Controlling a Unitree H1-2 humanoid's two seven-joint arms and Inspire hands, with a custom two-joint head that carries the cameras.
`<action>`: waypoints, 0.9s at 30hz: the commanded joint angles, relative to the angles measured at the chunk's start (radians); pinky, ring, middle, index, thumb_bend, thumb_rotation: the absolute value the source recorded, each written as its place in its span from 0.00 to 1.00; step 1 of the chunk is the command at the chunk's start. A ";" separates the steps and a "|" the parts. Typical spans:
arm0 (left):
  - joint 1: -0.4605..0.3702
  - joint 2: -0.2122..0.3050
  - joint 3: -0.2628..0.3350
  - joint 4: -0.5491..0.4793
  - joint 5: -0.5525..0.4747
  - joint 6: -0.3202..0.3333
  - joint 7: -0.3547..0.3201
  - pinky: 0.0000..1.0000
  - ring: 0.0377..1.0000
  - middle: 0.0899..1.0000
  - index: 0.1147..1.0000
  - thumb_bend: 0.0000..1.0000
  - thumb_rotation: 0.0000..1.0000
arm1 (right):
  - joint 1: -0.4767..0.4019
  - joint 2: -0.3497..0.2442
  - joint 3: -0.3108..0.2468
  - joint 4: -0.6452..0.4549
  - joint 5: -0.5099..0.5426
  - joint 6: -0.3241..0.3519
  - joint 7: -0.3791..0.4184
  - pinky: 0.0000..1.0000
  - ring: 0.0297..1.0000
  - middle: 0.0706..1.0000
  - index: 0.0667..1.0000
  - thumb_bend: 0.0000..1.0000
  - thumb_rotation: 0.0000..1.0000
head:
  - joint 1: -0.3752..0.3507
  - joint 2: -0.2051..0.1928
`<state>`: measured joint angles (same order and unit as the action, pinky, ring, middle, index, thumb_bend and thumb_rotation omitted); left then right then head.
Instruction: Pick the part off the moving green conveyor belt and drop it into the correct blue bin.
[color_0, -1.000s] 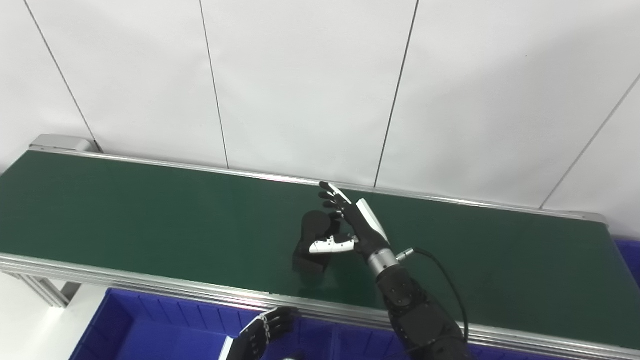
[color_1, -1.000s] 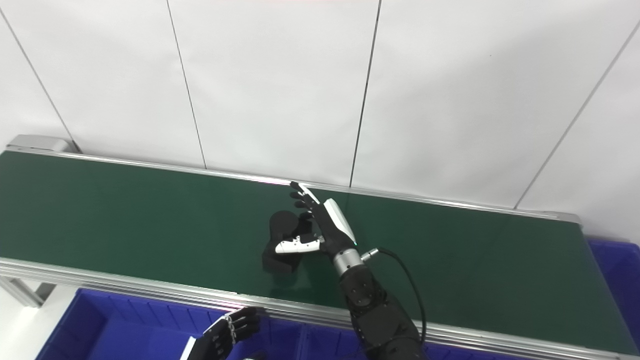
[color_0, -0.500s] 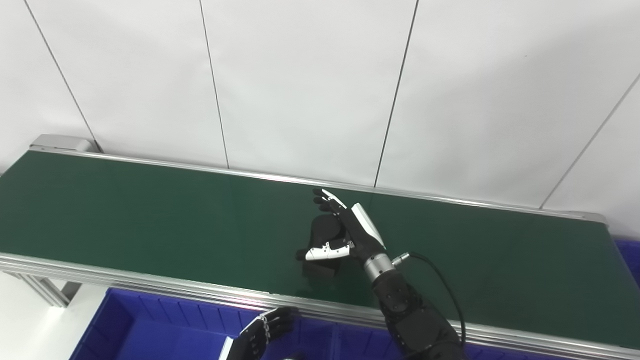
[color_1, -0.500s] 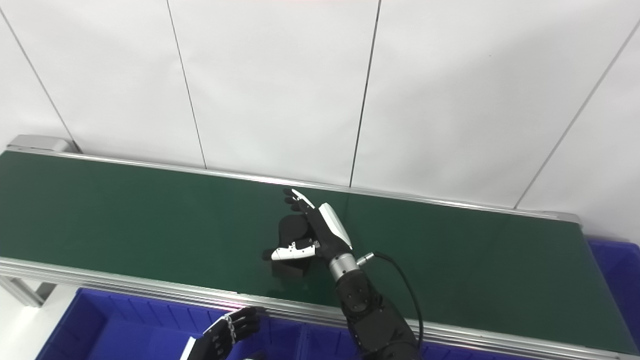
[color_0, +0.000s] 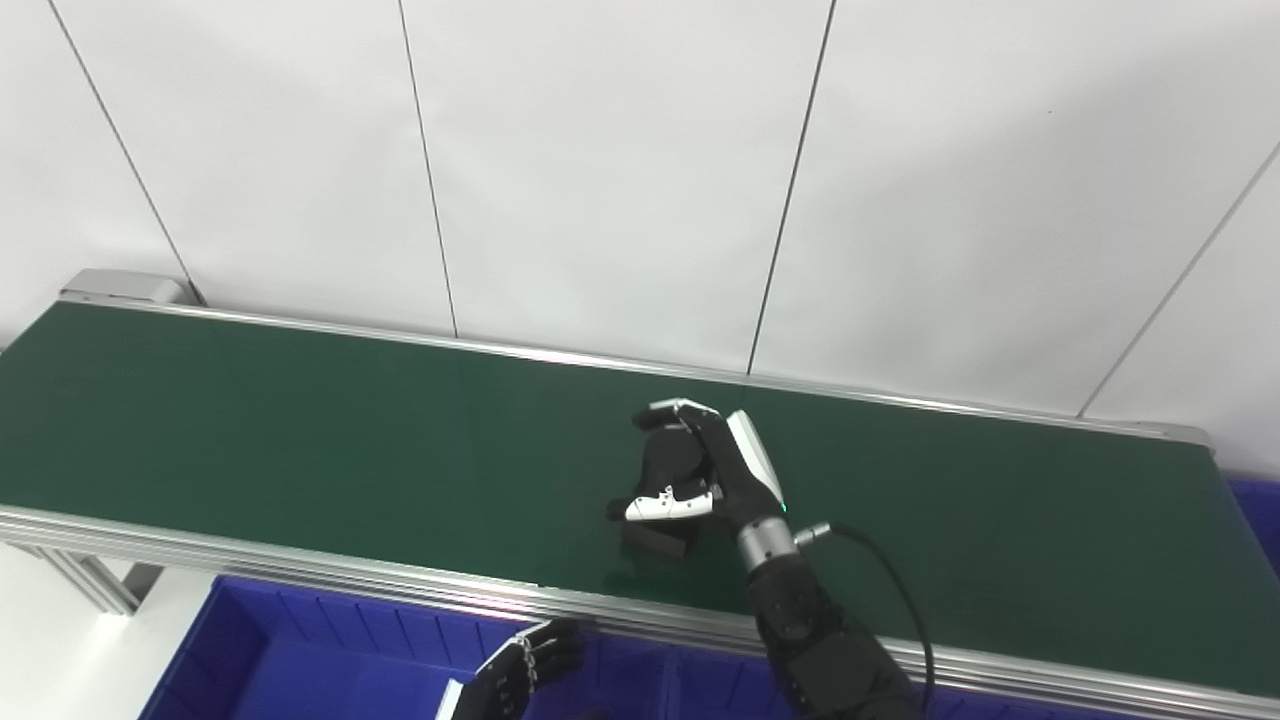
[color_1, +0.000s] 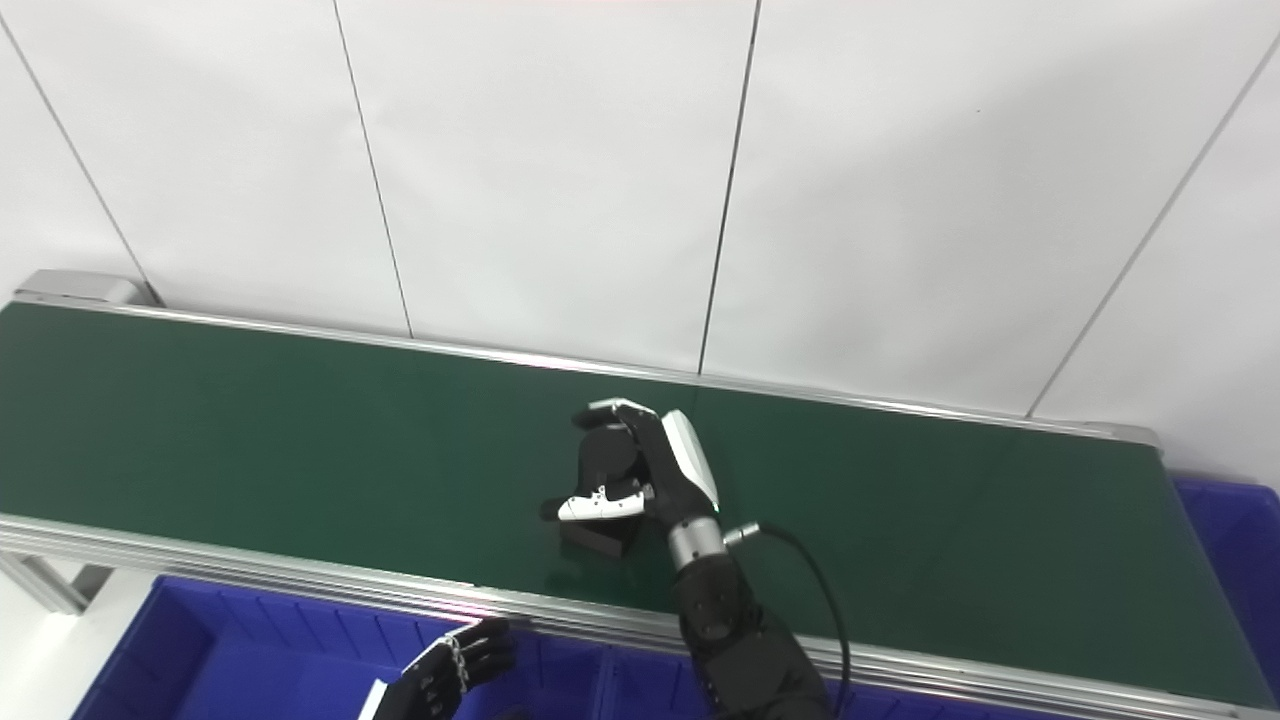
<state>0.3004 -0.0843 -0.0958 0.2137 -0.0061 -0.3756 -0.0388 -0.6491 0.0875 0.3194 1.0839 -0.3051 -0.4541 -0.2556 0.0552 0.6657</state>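
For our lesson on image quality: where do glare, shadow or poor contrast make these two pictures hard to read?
Left eye view: the black part merges with the dark right hand, so its outline is unclear; glare streaks the belt's near metal rail. Right eye view: soft shadows fall across the white wall; the left hand is cut off by the bottom edge.

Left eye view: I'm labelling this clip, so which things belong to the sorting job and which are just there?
In the job:
- black moulded part
- right hand, fingers curled round the part
- green conveyor belt
- blue plastic bin

Just there:
- left hand, idle over the bin
- white panelled wall
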 joint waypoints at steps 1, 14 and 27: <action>0.001 -0.007 -0.007 -0.035 0.007 -0.017 0.002 0.82 0.72 0.70 0.71 0.59 0.00 | 0.010 0.017 -0.001 0.000 0.019 -0.016 -0.023 0.42 0.42 0.46 0.29 0.51 0.00 | -0.001 0.003; 0.006 -0.002 -0.010 -0.047 -0.001 0.000 -0.008 0.80 0.71 0.71 0.71 0.58 0.00 | 0.053 0.014 0.015 -0.085 0.053 -0.016 -0.152 0.16 0.43 0.07 0.03 0.50 0.00 | -0.019 0.015; 0.002 0.003 -0.010 -0.058 -0.026 0.009 -0.025 0.80 0.70 0.70 0.71 0.58 0.00 | 0.136 -0.042 0.093 -0.406 0.006 -0.016 -0.247 0.07 0.43 0.06 0.06 0.51 0.00 | -0.047 0.013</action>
<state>0.3070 -0.0798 -0.0984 0.1876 -0.0215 -0.3619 -0.0504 -0.4896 0.0420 0.4111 0.7276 -0.2882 -0.4541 -0.4872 0.0077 0.6796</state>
